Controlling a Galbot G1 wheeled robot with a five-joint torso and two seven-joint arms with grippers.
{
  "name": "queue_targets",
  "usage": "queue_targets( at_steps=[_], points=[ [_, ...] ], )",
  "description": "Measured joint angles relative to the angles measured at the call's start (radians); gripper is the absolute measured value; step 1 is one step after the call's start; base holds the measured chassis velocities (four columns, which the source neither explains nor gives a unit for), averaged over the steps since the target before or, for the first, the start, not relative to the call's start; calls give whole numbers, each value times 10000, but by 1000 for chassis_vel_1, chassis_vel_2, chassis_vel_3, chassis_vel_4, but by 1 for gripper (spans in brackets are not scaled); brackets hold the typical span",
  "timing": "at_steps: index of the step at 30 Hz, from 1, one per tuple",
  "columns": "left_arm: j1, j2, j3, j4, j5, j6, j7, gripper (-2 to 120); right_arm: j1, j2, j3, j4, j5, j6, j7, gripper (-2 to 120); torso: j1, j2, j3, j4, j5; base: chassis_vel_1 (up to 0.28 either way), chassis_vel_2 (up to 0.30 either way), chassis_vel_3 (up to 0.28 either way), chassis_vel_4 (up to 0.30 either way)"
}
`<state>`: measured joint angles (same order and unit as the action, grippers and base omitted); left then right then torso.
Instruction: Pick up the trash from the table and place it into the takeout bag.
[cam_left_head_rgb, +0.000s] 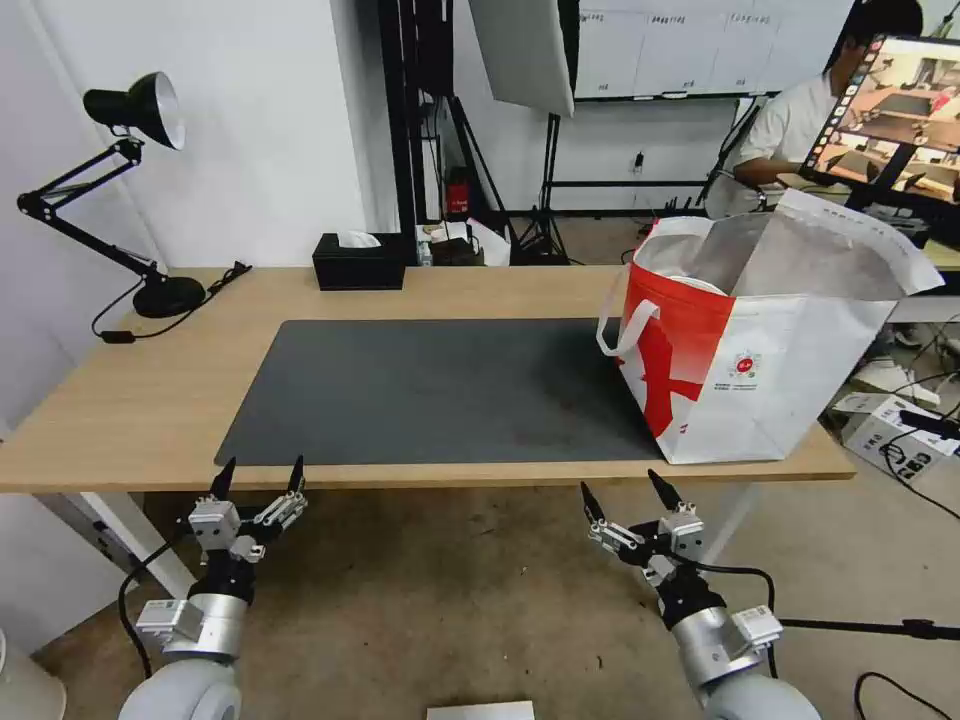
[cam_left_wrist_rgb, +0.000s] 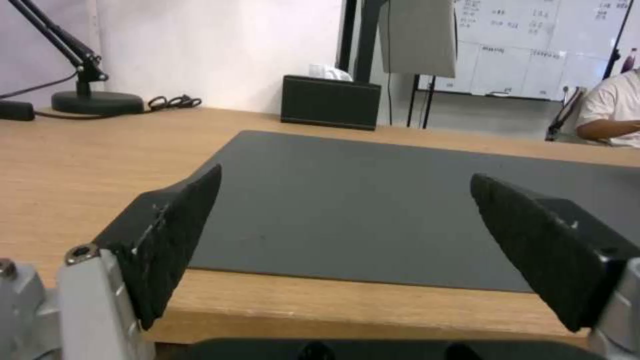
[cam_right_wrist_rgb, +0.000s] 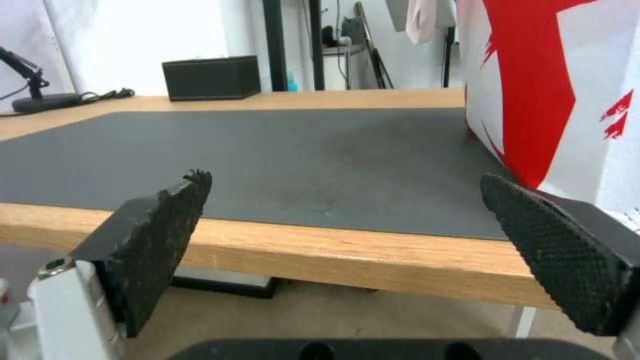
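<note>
The red-and-white takeout bag stands open on the right end of the table, its foil lining showing, and its side looms close in the right wrist view. No trash shows on the table; the dark grey mat lies bare. My left gripper hangs open just in front of the table's front edge, left of centre, with nothing between its fingers. My right gripper is open too, in front of the front edge near the bag, holding nothing. In the wrist views each pair of black pads stands wide apart.
A black tissue box sits at the table's back edge. A black desk lamp with its cable stands at the back left. Boxes and cables lie on the floor to the right of the table.
</note>
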<state>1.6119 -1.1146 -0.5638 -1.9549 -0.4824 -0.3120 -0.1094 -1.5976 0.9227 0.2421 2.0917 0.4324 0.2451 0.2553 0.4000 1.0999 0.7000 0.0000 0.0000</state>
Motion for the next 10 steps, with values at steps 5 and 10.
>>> queue_targets(
  at_steps=[5,10],
  points=[
    [-7,5,6,0,-5,3,-2,100,0,0,0,-1,0,0,0,100,0,0,0,0,0,0,0,0,0],
    [-11,7,11,0,-9,6,-7,100,0,0,0,0,0,0,0,100,0,0,0,0,0,0,0,0,0]
  ],
)
